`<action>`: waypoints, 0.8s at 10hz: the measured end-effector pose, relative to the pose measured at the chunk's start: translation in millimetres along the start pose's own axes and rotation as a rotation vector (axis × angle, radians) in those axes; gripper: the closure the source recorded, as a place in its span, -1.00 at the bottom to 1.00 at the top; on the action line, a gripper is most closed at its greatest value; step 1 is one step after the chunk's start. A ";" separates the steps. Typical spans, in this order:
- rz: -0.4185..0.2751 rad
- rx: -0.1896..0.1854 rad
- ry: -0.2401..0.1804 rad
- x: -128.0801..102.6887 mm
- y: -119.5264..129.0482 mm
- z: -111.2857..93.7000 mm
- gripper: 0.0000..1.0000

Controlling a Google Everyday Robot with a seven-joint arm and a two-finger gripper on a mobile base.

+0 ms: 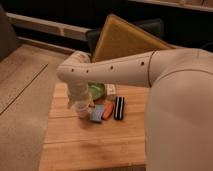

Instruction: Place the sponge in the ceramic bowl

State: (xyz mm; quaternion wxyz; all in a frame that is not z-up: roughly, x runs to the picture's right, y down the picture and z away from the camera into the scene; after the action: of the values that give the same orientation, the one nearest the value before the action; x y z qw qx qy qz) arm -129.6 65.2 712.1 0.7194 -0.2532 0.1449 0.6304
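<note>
The blue sponge (pixel 96 114) lies flat on the wooden table (pixel 75 145), just right of a small pale cup (pixel 80 109). The green ceramic bowl (pixel 97 91) sits behind them, partly covered by my arm. My gripper (pixel 82 101) hangs at the end of the downturned white wrist, directly over the cup and just left of the sponge. It stands open and the sponge is not in it. The fingertips show below the wrist.
An orange oblong item (pixel 106 111) and a black bar with a white stripe (pixel 119 107) lie right of the sponge. A small white packet (pixel 110 89) sits by the bowl. A tan board (pixel 125 40) leans on a dark chair behind. My white arm fills the right side.
</note>
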 end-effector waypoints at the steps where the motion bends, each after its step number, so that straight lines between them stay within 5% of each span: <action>1: -0.045 -0.075 -0.112 -31.2 -2.4 -7.3 -0.30; 5: -0.060 -0.236 -0.343 -81.5 -33.2 -29.0 -0.30; 8: -0.074 -0.228 -0.359 -83.5 -39.5 -30.9 -0.30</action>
State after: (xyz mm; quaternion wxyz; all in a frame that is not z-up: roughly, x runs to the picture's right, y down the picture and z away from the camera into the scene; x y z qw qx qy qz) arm -101.1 -24.3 737.7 0.7228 -0.2220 -0.0672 0.6509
